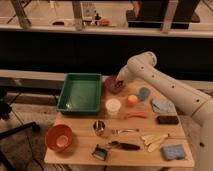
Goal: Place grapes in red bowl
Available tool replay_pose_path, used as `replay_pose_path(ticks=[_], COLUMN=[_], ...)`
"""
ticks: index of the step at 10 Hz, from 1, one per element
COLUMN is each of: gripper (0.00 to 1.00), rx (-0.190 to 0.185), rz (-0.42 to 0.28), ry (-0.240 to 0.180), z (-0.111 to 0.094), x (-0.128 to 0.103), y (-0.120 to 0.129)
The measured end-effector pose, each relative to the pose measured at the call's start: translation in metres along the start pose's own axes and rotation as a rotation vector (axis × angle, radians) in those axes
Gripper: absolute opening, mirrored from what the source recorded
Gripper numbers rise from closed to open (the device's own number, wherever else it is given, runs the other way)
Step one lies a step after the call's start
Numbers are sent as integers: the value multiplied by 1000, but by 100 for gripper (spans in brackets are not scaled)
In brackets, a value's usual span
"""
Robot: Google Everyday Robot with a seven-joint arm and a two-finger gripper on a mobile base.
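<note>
Tabletop (pixel 82 131): end effector (pixel 119 80) over purple bowl (pixel 113 88)

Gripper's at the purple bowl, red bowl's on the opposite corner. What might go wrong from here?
The gripper sits at the dark purple bowl. The grapes aren't visible there, so a grasp might catch the bowl's rim instead. The red bowl lies diagonally across from it, and a low carry might knock the white cup or steel cup between.
</note>
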Motion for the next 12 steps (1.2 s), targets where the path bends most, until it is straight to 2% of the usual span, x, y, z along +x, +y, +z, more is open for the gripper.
replay_pose_path(ticks=[2, 4, 6, 10, 12], gripper=[0, 0, 0, 0, 0], rx=[46, 75, 76, 72, 85], rz=[-26, -61, -76, -89, -102], ry=[7, 11, 5, -32, -49], z=[-29, -55, -66, -95, -105], x=[-4, -17, -29, -80, -102], y=[-28, -46, -46, -31, -33])
